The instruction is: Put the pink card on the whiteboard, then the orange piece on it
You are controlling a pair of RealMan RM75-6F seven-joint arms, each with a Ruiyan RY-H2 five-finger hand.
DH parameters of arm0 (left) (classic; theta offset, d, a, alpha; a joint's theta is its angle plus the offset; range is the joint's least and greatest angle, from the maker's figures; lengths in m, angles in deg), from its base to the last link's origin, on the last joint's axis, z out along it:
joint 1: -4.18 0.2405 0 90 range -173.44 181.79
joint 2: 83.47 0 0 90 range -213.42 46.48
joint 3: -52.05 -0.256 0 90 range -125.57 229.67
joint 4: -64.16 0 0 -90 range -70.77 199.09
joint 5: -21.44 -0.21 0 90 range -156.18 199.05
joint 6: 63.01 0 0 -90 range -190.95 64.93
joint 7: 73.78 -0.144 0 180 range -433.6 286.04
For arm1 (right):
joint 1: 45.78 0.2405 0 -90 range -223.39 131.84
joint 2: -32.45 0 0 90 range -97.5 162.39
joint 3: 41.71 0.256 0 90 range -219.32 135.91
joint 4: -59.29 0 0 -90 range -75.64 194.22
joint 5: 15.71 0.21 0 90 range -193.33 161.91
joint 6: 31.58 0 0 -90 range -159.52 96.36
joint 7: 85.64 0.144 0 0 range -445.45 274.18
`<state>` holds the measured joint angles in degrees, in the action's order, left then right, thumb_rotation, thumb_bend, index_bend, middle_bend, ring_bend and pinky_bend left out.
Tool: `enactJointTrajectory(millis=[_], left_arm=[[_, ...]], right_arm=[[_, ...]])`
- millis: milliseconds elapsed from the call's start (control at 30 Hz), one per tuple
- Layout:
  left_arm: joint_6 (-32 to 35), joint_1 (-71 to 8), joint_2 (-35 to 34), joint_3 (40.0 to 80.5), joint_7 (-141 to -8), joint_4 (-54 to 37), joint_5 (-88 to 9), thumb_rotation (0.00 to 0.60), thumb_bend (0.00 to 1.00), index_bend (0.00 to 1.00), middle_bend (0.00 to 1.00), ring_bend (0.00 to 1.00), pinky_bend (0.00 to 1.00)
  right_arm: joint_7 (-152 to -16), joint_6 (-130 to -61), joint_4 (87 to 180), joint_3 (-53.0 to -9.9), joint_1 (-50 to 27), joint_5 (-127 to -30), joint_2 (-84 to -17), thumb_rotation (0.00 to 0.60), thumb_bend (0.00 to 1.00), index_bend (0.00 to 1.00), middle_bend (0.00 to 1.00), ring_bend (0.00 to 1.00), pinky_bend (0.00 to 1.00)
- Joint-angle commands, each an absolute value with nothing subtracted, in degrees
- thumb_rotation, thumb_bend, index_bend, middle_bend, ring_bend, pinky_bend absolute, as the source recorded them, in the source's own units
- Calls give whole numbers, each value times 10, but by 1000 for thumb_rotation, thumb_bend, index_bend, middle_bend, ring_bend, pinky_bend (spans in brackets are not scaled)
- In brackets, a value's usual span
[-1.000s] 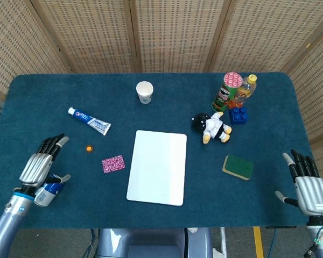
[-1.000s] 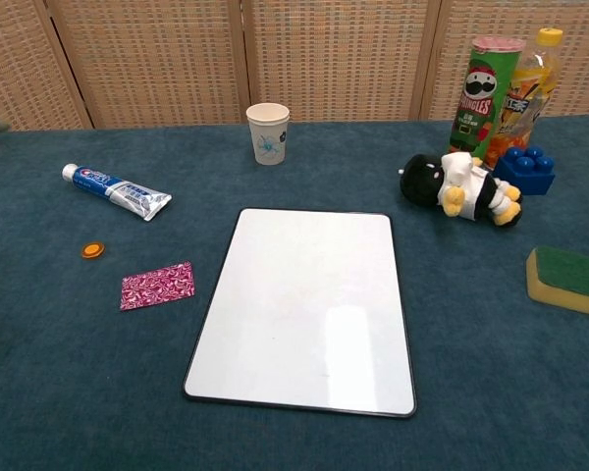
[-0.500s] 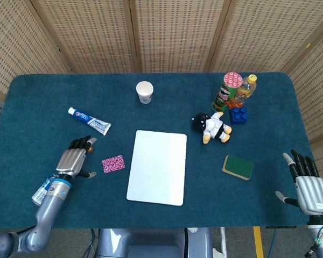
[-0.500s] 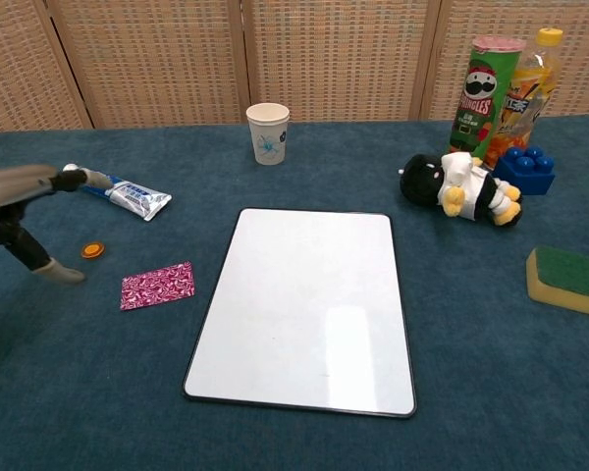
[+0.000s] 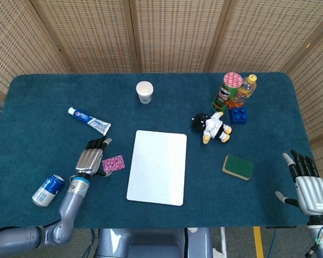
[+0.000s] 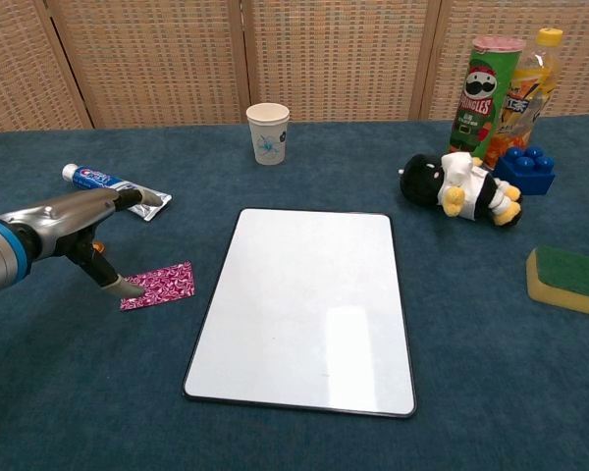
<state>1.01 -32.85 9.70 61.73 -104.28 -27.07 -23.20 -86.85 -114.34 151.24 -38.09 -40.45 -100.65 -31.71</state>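
The pink patterned card (image 5: pixel 114 163) (image 6: pixel 160 285) lies flat on the blue cloth, just left of the whiteboard (image 5: pixel 157 167) (image 6: pixel 309 309). My left hand (image 5: pixel 93 157) (image 6: pixel 74 218) hovers at the card's left edge with its fingers stretched out and nothing in it. In the chest view its thumb tip (image 6: pixel 125 287) reaches down to the card's left edge. The orange piece is hidden under this hand in the head view and behind it in the chest view. My right hand (image 5: pixel 307 183) hovers open at the table's near right corner, far from the card.
A toothpaste tube (image 5: pixel 90 120) lies behind the left hand and a soda can (image 5: pixel 48 189) to its left. A paper cup (image 5: pixel 144 92), a chips can (image 5: pixel 226 91), a bottle (image 5: pixel 246 88), a blue block (image 5: pixel 237 115), a plush toy (image 5: pixel 211 127) and a sponge (image 5: pixel 238 166) stand further off.
My left hand has swept from the table's left edge rightward to the pink card and now covers the orange piece. The soda can stays behind at the left. The right hand has not moved.
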Motion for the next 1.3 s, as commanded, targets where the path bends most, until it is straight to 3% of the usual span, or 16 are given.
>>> enactJointTrajectory(millis=[33,667,1300], left_arm=[[12,-328,110,611,-1035,-255,-244,600,0,77,0,0,0],[2,-321,147,594,-1027,-197,-266,600,0,77,0,0,0],[-29,-316,137,613,-1011,-130,-251,600,0,77,0,0,0]], right_arm=[[-867,-1143,1513,-381,-404,-1006,-317,600,0,0,0,0,0],[-863,-1141,1514,-382,-404,-1007,-315,600,0,0,0,0,0],[-861,-1140,1515,-382,-404,-1006,-314,600,0,0,0,0,0]])
